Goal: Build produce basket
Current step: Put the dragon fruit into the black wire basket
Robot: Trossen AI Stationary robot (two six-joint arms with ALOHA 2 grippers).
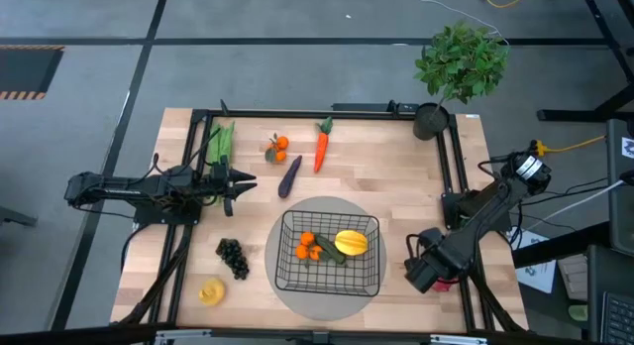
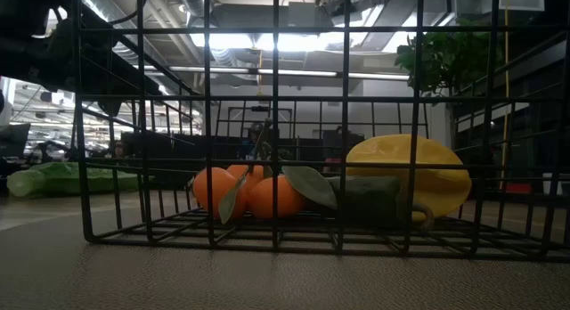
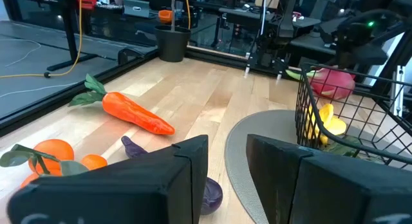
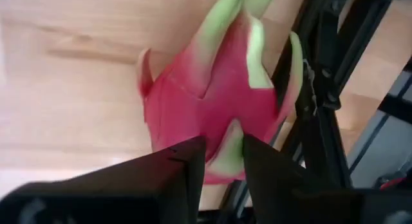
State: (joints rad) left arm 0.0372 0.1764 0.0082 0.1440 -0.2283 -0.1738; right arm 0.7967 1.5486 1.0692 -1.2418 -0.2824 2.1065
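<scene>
The pink dragon fruit (image 4: 212,102) is the piece in play right now, sitting at the right edge of the bench by the black frame rail, just right of the basket (image 1: 287,276). It looks like a light, hollow plastic prop with a smooth skin and those floppy green-tipped scales, so I'd guess it's a bit slippery and the scales will give way if pinched; best bet is to take it across the fat pink body, not by a scale tip. The right gripper (image 4: 222,161) is right on top of it, fingers at a narrow gap with the lower end of the fruit sitting between and against the tips, though I honestly can't tell whether it's actually clamped yet or just closing in. Already in the basket: an orange cluster (image 1: 309,246), the yellow star fruit (image 1: 351,242) and something small and dark green between them, maybe the cucumber. Still out on the bench to the left and far side are the carrot (image 1: 321,147), eggplant (image 1: 289,175), another orange cluster (image 1: 277,147), grapes (image 1: 233,256), yellow fruit (image 1: 211,291) and the green husk (image 1: 221,142). The left gripper (image 3: 226,169) waits on the left, fingers a little apart and holding nothing, aimed toward the eggplant.
</scene>
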